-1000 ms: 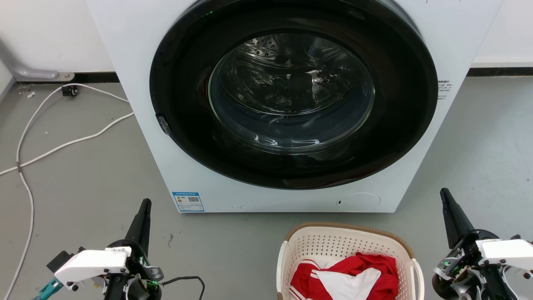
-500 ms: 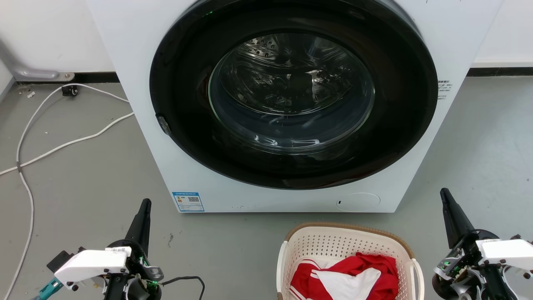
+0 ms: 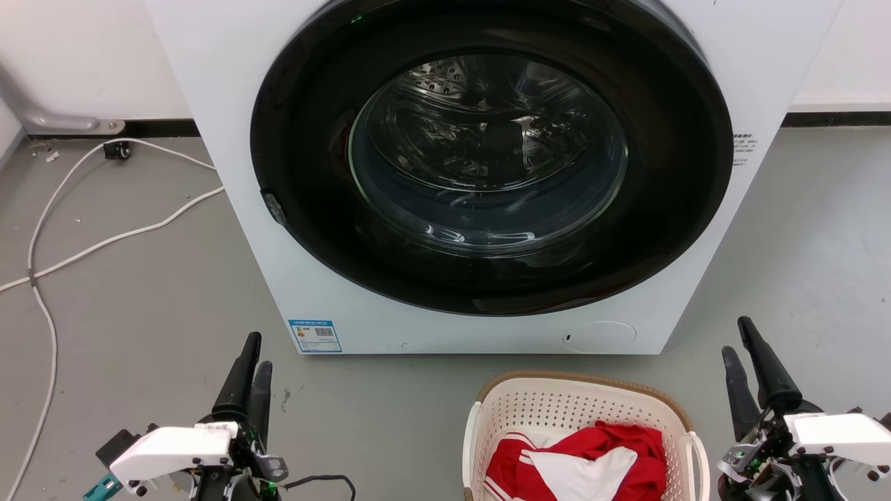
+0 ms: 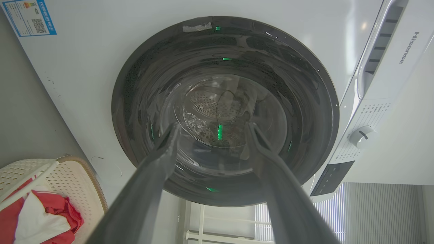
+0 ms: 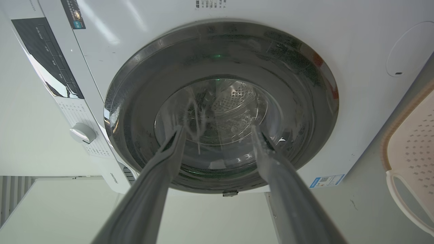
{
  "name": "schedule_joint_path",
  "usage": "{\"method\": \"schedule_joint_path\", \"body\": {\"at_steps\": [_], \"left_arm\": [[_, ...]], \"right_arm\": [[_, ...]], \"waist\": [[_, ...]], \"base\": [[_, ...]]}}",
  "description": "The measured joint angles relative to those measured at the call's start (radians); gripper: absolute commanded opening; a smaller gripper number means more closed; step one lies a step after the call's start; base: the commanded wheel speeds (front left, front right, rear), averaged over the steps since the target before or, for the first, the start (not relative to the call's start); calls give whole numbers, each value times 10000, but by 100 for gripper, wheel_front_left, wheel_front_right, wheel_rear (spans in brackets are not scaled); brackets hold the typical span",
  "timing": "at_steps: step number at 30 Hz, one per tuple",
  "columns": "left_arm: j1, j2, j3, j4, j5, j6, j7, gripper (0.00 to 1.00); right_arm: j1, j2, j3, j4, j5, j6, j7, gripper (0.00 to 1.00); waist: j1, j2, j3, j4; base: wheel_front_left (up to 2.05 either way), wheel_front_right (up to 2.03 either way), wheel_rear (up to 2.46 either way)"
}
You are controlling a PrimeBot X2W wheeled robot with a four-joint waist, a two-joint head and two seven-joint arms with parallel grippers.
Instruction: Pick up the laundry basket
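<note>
Floor: grey and smooth [image 3: 139, 313], with a white cable [image 3: 104, 240] lying in loops on the robot's left side.
Washer: a big white washer [image 3: 230, 104] stands in the middle. Its round dark door [image 3: 487, 160] is closed, and a shiny drum shows behind the glass.
Sticker: a small blue sticker [image 3: 314, 336] sits low on the washer's front.
Laundry basket: the laundry basket [image 3: 585, 378] sits on the floor near the washer's front, between the two grippers. It is cream with little holes and a brown rim.
Clothes: red and white clothes [image 3: 605, 459] lie inside the basket.
Left gripper: the left gripper [image 3: 257, 351] is well apart from the basket, with its two dark fingers spread and nothing between them.
Right gripper: the right gripper [image 3: 736, 336] is near the basket's right side but not touching it. Its fingers are spread and empty too.
</note>
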Motion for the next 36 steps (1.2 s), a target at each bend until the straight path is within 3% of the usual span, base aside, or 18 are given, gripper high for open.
{"method": "schedule_joint_path", "body": {"at_steps": [6,12,36], "left_arm": [[-121,2,-71,-192,546,0,-265,100],[-259,0,-282,-502,1825,0,-541,100],[-631,6,-1133,-1049,6493,63,-1419,100]], "right_arm": [[-4,-38,282,-77,-380,0,-305,100],[-54,-77,334,-313,-1369,0,-570,100],[-70,-12,435,-924,-7196,2,-1475,100]], "waist": [[0,0,17,-4],[0,0,31,-10],[0,0,50,1]], "base": [[0,0,0],[0,0,0],[0,0,0]]}}
